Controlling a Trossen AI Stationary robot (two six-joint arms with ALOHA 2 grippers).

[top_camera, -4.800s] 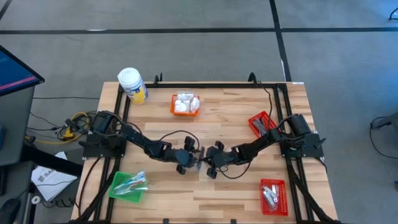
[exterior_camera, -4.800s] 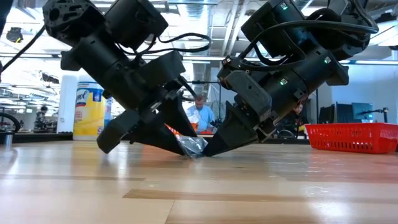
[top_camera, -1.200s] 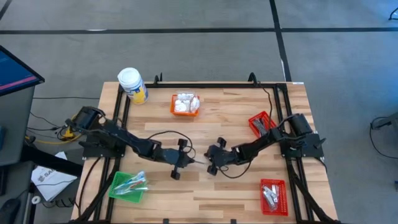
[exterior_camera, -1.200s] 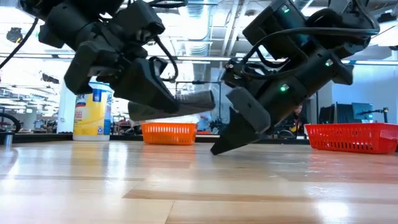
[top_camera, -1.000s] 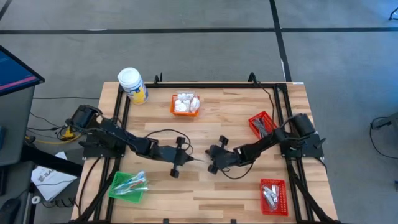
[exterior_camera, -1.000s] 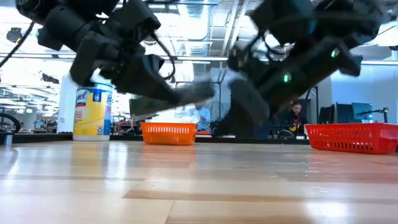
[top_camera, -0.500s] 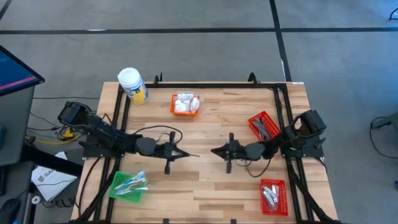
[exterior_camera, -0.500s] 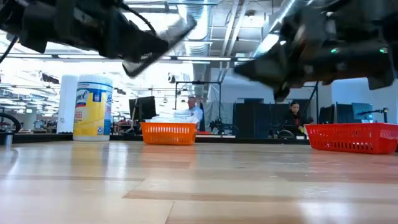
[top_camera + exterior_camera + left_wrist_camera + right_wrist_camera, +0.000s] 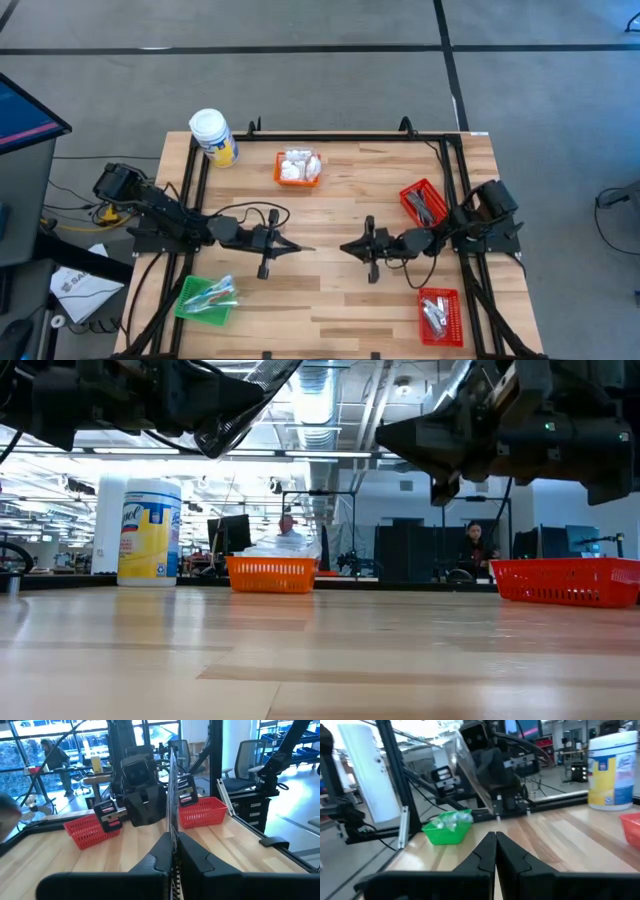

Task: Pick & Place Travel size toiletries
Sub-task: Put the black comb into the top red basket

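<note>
My left gripper (image 9: 289, 248) hovers left of the table's middle, pointing level toward the right edge, shut on a thin clear-wrapped packet (image 9: 463, 764). The packet shows edge-on in the left wrist view (image 9: 171, 790). My right gripper (image 9: 346, 247) faces it from the right, level, shut and empty, a short gap away. More toiletries lie in baskets: white packets in the orange one (image 9: 298, 167), dark sachets in a red one (image 9: 421, 200), silvery sachets in the other red one (image 9: 438, 313), and clear-wrapped sticks in the green one (image 9: 207, 298). My left gripper pinches one end of the clear packet (image 9: 173, 839) between its two fingers. The fingers lie level, coming from the table's left. The packet juts beyond the fingertips, slanting upward (image 9: 275, 375), and is lifted clear of the table.
A big white-lidded jar (image 9: 213, 137) with a yellow label stands at the far left corner. Black rails (image 9: 330, 135) frame the table's far and side edges. Bare wood (image 9: 320, 300) lies beneath and in front of both grippers. People sit in the room beyond the table.
Both grippers have risen from the table's middle and tipped from pointing down to level. The left has drawn back toward the left edge and the right toward the right edge. The clear packet has gone up with the left gripper and now stands well above the table.
</note>
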